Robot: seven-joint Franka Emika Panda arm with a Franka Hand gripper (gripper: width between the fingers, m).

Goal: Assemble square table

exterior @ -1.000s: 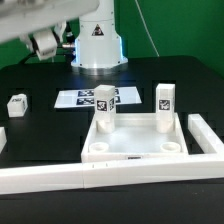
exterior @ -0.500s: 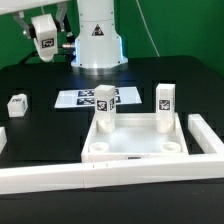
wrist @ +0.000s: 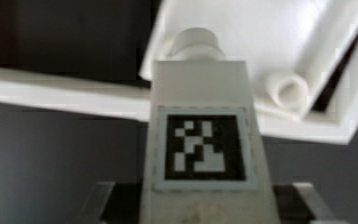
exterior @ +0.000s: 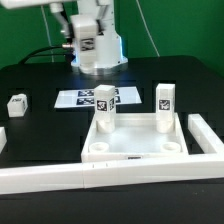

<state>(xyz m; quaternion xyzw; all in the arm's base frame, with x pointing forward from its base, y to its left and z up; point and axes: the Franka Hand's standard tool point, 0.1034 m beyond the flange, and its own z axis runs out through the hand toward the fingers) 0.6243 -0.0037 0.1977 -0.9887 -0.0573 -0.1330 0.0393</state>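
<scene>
The white square table slab (exterior: 135, 143) lies with its rim up inside the border wall. Two tagged legs stand upright in its far corners, one toward the exterior view's left (exterior: 105, 100) and one toward its right (exterior: 164, 100). A third leg (exterior: 15, 104) lies loose on the table at the exterior view's left. My gripper (exterior: 88, 44) is high above the slab's front left part, shut on a fourth leg (wrist: 202, 130). In the wrist view the gripper (wrist: 206, 205) holds this leg with its tag facing the camera, above the slab (wrist: 265, 40) and a corner socket (wrist: 284, 92).
The long white border wall runs along the front (exterior: 110, 177) and up the exterior view's right (exterior: 207, 137). The marker board (exterior: 80, 99) lies flat behind the slab. The robot base (exterior: 100, 55) stands at the back.
My gripper has moved toward the exterior view's right high over the front of the table, carrying the leg, and now hangs in front of the robot base. The slab and the other legs have not moved.
</scene>
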